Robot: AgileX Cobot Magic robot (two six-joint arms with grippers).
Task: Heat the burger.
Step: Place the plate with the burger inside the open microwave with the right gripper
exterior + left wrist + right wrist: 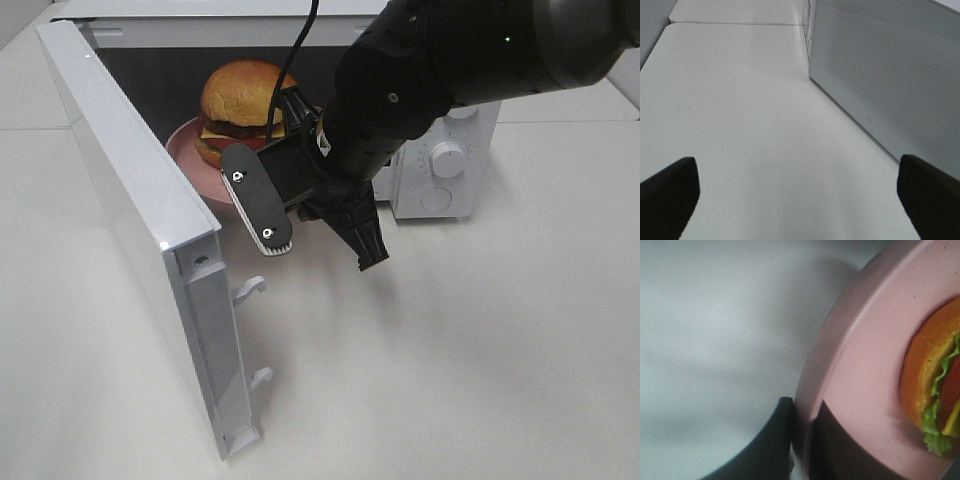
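Observation:
The burger, with a tan bun, dark patty and green lettuce, sits on a round pink plate at the mouth of the open microwave. In the right wrist view my right gripper is shut on the rim of the plate, and the burger lies just past it. A black arm leads to that gripper in the exterior view. My left gripper hangs wide open and empty beside the open microwave door. It points out over the table, its fingers far apart.
The microwave door stands swung out to the left, with two latch hooks at its end. Its perforated face is close beside the left gripper. The white control panel with knobs is to the right of the cavity.

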